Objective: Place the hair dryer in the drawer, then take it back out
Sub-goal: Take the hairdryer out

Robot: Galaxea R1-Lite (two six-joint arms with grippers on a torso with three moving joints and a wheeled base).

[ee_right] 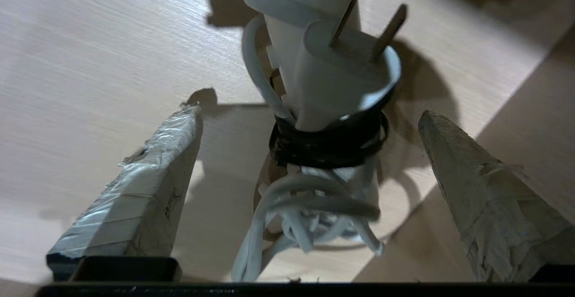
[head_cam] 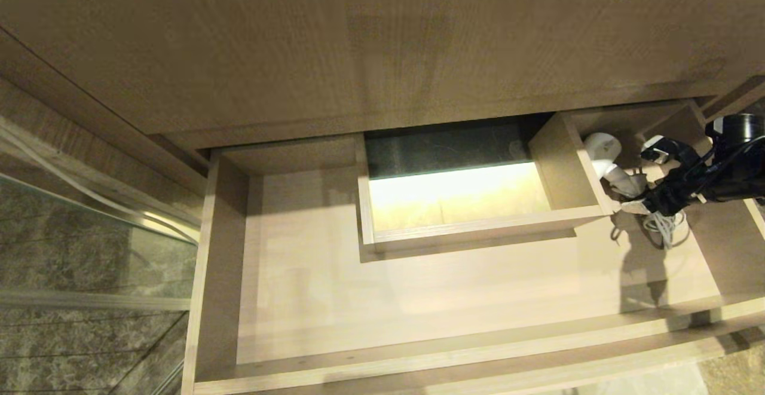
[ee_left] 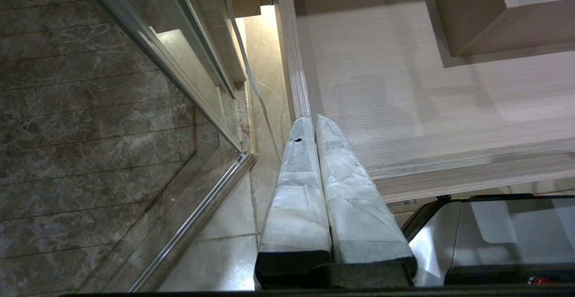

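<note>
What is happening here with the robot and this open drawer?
The drawer is pulled out, and the hair dryer lies in its far right corner, beside the boxed cut-out, with its cord bundled by a black band. The right claw is at the dryer's handle end with its fingers spread wide on either side, not gripping it. The left claw is shut and parked by the drawer's left front corner.

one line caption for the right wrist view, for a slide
Right gripper with open jaws straddling the hair dryer lying in the drawer.
</note>
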